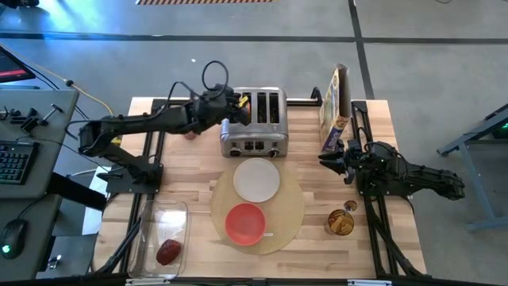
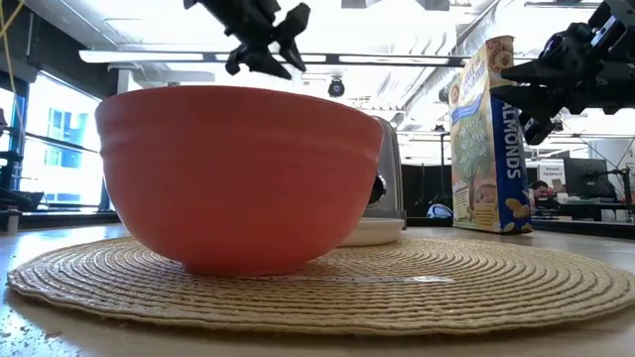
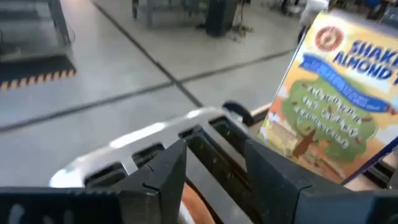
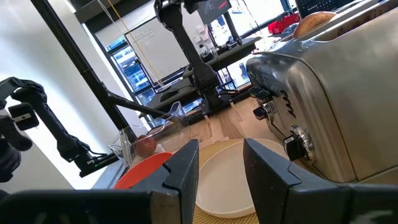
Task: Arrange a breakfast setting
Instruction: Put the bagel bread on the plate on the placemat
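Observation:
A round tan placemat (image 1: 282,226) lies at the table's middle. On it sit a small white plate (image 1: 256,179) and a red bowl (image 1: 245,222), the bowl nearer the front edge. Behind them stands a silver toaster (image 1: 254,137), and a brown toast slice (image 4: 314,22) sticks up out of a slot. My left gripper (image 3: 214,165) hovers open over the toaster's far left top, touching nothing. My right gripper (image 4: 221,165) waits open at the right, level, facing the toaster and plate. A dark red fruit (image 1: 169,252) lies in the clear tub (image 1: 151,222).
An almond cereal box (image 1: 333,107) stands upright right of the toaster. A round brown thing (image 1: 341,222) sits on the table near the right front. The clear tub is at the front left corner. Bare wood shows between the tub and the placemat.

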Available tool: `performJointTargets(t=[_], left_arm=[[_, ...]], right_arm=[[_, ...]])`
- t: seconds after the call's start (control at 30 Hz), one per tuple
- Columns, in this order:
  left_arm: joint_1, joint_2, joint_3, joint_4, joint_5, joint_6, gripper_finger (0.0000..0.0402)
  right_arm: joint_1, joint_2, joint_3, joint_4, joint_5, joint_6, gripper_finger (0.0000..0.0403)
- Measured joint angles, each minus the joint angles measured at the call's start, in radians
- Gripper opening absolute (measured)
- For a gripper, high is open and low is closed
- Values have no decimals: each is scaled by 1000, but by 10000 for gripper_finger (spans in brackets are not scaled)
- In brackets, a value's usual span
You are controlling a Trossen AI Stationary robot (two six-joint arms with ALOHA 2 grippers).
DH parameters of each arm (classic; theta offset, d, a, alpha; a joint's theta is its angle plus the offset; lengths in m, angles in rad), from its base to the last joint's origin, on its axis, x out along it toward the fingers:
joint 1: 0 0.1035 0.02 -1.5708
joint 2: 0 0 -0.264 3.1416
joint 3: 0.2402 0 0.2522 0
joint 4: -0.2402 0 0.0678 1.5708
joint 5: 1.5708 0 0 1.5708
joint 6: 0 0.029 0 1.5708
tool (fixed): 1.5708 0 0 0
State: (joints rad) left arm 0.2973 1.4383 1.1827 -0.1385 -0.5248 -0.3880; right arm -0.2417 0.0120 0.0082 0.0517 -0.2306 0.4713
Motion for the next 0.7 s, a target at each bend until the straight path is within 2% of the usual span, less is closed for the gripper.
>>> performJointTargets(t=[0.37,0.7], left_arm=[[66,96,80,-161,126,-160,198],[77,104,81,-222,150,-188,219]], right_arm=[[0,0,0,0,0,0,110],[0,0,0,0,0,0,110]])
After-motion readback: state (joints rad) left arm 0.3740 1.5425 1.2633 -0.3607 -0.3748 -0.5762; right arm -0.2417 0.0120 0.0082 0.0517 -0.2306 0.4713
